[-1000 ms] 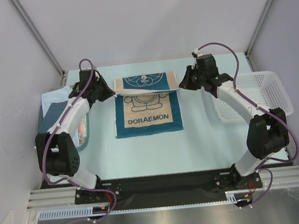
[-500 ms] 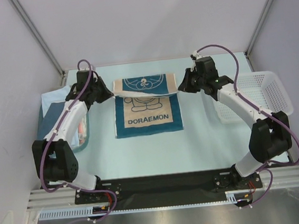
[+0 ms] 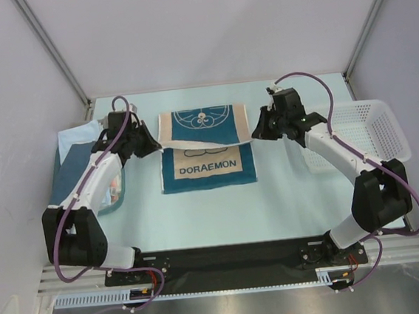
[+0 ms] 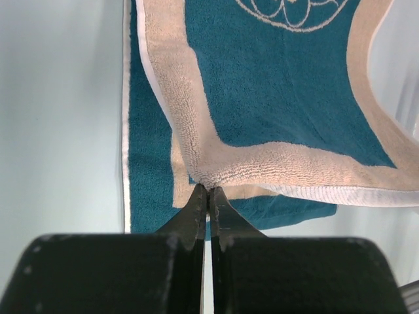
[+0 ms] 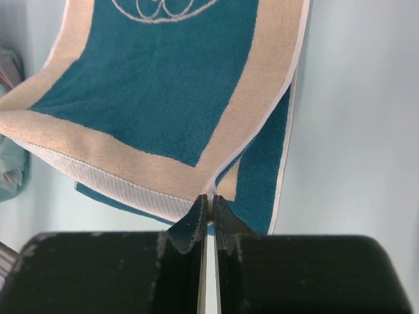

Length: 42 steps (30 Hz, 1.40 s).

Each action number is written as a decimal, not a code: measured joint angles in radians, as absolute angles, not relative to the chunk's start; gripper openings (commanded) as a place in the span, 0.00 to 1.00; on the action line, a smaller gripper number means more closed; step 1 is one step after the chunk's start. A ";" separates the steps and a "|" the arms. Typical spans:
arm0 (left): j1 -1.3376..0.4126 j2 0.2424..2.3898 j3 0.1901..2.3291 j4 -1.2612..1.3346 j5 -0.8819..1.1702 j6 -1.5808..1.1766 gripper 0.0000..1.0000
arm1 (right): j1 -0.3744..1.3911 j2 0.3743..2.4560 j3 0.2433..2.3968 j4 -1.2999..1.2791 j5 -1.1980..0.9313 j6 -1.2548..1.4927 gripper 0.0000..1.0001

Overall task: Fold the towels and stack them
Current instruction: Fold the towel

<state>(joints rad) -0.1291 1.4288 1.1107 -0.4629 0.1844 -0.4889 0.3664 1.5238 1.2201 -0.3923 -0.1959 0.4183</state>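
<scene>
Our left gripper [image 4: 208, 190] and right gripper [image 5: 208, 197] each pinch shut on a corner of the teal towel [image 3: 204, 128], holding that edge lifted over its flat half. This looks like the first fold. Next we should lay the edge down with corners matched. Other towels [image 3: 75, 166] lie outside the left gripper and the basket [image 3: 382, 127] outside the right; neither obstructs.

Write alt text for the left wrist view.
The left gripper, jaws shut, pinches a tan-bordered corner of the teal towel, holding that layer above the towel's lower part. Pale blue table shows on the left.
</scene>
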 measured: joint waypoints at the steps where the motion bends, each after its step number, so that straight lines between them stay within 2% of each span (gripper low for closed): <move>1: -0.129 1.424 1.103 -0.464 0.188 -0.487 0.00 | 0.370 1.523 1.209 -0.392 -0.196 0.419 0.00; 18: -0.129 1.361 0.981 -0.459 0.228 -0.478 0.00 | 0.427 1.522 1.162 -0.411 -0.187 0.418 0.00; 42: -0.136 1.319 0.928 -0.520 0.275 -0.432 0.00 | 0.444 1.522 1.092 -0.414 -0.156 0.418 0.00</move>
